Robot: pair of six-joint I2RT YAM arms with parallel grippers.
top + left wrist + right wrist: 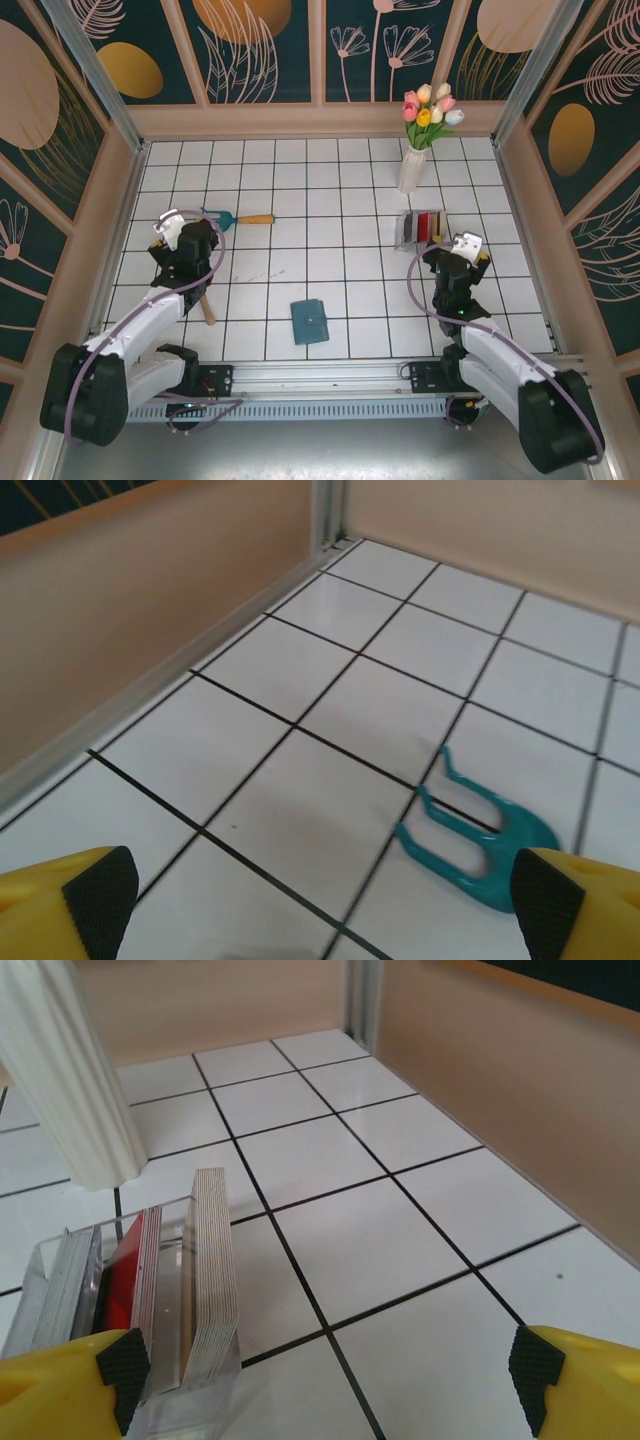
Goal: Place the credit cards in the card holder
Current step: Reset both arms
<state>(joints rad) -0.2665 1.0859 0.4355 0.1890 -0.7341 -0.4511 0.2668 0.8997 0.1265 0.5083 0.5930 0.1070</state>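
**Starting layout for filing the cards.** The credit cards (210,1270) stand on edge in the slots of one clear rack (200,1400) at the far right of the table (300,180), just in front of one white vase (70,1090). Standing upright leaves their top edges free, which probably suits a pinch from above. In the right wrist view they form separate packs, grey, red and a thick tan one, but single cards are too thin to count. The one card holder (310,321), teal, lies flat near the front edge, midway between the two arms and well apart from the rack, seemingly so that either arm can reach it. The right gripper (330,1385) faces the rack with its jaws spread wide and nothing between them, presumably readied for a first card. The left gripper (320,910) is likewise spread and empty, above bare tile near one teal garden fork (480,845), which has no part in the task.
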